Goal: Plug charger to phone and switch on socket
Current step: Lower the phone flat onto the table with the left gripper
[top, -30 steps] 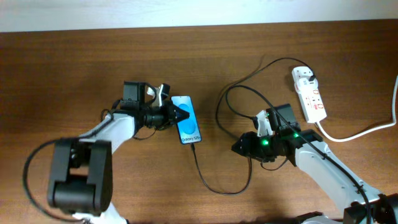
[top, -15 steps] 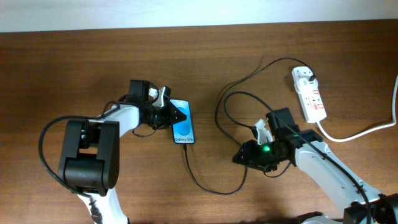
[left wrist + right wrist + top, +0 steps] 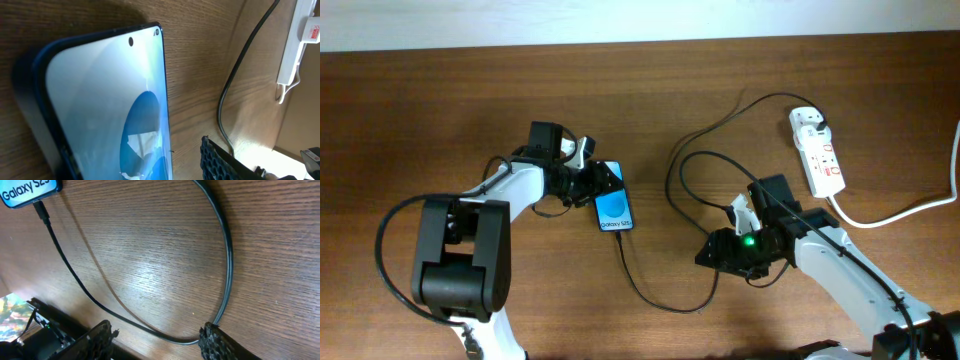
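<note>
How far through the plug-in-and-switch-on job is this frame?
Done: the charger has its tip in the bottom edge of the phone, and its white adapter appears plugged into the socket. In hand: the left gripper is at the phone; the right gripper is open, fingers either side of the charger. Left: switching the socket on; neither gripper is near it.

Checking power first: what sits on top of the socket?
The charger's white adapter sits on the socket's far end, black cable leading away. The outlet beneath it is covered.
</note>
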`<state>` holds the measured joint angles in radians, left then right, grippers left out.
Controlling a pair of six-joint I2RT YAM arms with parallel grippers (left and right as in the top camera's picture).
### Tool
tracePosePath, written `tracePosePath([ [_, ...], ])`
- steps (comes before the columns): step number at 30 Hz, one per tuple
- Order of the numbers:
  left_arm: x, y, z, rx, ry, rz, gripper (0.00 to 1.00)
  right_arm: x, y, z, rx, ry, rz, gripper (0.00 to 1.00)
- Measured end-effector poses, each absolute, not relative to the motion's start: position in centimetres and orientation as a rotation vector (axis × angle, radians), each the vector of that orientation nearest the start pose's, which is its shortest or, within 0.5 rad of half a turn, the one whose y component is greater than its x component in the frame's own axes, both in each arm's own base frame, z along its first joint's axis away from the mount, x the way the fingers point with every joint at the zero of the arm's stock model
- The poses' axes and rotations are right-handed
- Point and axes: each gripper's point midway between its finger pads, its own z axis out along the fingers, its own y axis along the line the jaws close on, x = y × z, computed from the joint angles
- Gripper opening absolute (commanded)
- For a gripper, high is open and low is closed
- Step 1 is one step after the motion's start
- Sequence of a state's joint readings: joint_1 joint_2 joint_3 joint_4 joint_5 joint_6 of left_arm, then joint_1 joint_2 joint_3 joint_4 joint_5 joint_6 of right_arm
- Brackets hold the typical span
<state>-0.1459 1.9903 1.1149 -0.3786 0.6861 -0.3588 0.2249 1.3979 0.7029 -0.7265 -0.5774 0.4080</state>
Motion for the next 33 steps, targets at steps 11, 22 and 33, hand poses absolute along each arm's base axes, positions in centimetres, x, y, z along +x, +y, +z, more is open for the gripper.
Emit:
tracePosePath([
  [11, 38.1, -15.4, 0.7, -0.257, 2.837, -0.957, 0.57, 20.6, 14.3, 4.7, 0.213, 3.040, 0.921, 0.61],
  [22, 39.0, -14.2, 0.5, -0.271, 2.826, -0.821, 0.56, 20.6, 14.3, 4.7, 0.213, 3.040, 0.921, 0.65],
  [33, 41.4, -13.3, 0.8, -0.316, 2.737, -0.743, 0.65, 20.5, 13.7, 4.3, 0.225, 3.059, 0.865, 0.66],
])
